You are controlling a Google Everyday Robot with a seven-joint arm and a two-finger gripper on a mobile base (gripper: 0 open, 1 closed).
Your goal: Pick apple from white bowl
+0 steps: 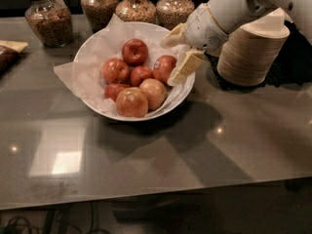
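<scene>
The white bowl [92,50], lined with crinkled white paper, stands at the back middle of the grey table and holds several apples. The red apple [164,69] with a small pale sticker lies at the bowl's right side, against the other apples. My gripper [168,62] reaches in from the upper right over the bowl's right rim. It is open, with one cream finger [171,36] behind the apple and the other [184,68] at its right front. The fingers straddle the apple's right side; I cannot tell whether they touch it.
Several glass jars of grains [48,18] stand along the back edge. A tall stack of beige paper bowls [253,50] stands just right of the gripper, on a dark mat. A brown packet [7,56] lies at the far left.
</scene>
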